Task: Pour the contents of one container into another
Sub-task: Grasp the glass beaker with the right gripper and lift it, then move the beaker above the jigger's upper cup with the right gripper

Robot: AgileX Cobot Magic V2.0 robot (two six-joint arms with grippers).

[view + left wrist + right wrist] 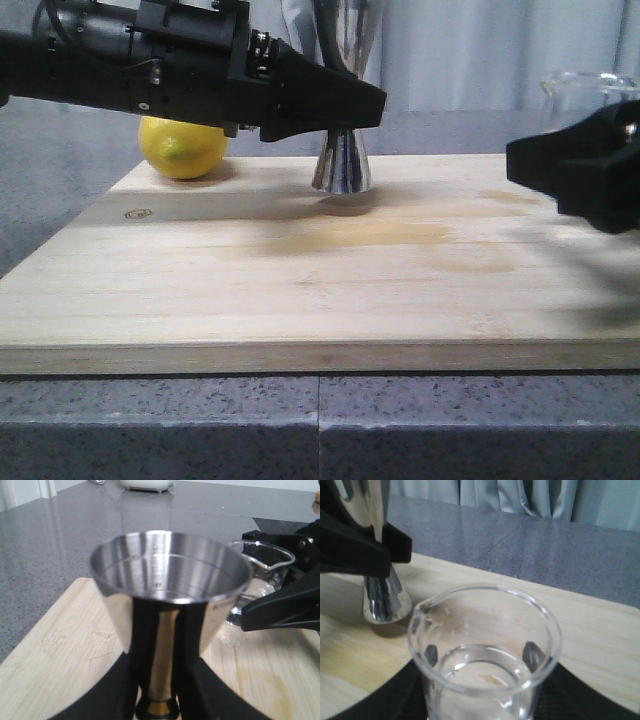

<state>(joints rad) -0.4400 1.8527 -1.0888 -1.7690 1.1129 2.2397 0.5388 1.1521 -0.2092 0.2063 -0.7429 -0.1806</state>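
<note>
Jigger on board; lemon left

jigger waist hidden by left gripper, beaker cropped

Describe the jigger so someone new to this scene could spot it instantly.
Start at the pale wooden board on the grey counter, then find the yellow lemon at its back left. Just right of the lemon stands the steel jigger, clamped at its waist by the left gripper. It is shiny and hourglass-shaped, unlike the clear glass beaker.

Mirror-polished steel hourglass jigger with gold waist band; smooth clear glass beaker; matt pale wooden board; speckled grey stone worktop; dimpled yellow lemon.
</note>
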